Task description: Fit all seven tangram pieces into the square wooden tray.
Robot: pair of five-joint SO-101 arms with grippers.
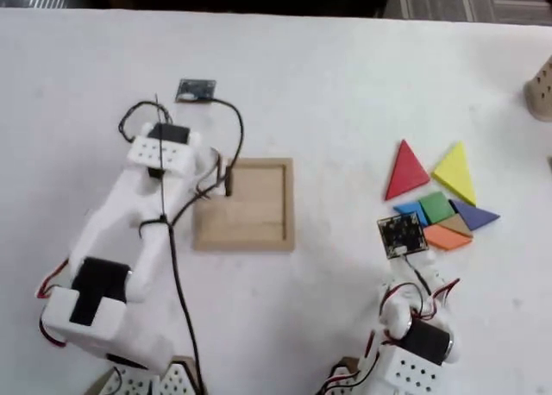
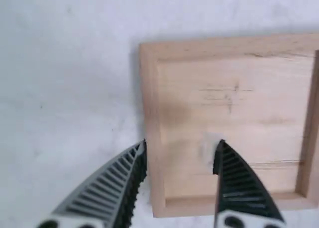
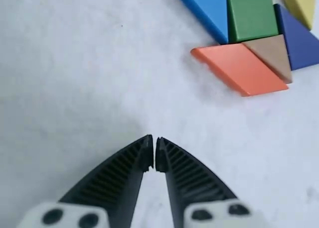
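The square wooden tray (image 1: 250, 207) lies mid-table with nothing in it. My left gripper (image 2: 180, 149) is open and straddles one side wall of the tray (image 2: 149, 118), one finger outside and the other inside; from above it sits at the tray's left edge (image 1: 226, 184). The pieces are grouped to the right: red triangle (image 1: 405, 169), yellow triangle (image 1: 455, 172), blue piece (image 3: 207, 6), green square (image 3: 250, 14), tan triangle (image 3: 271, 51), dark blue triangle (image 3: 299, 39) and orange parallelogram (image 3: 241, 67). My right gripper (image 3: 153, 152) is shut, empty, just short of the orange piece.
A small dark circuit board (image 1: 196, 90) is the left arm's wrist camera, with cables running over the tray's left side. A pale wooden object (image 1: 541, 89) stands at the far right edge. White tabletop lies between tray and pieces.
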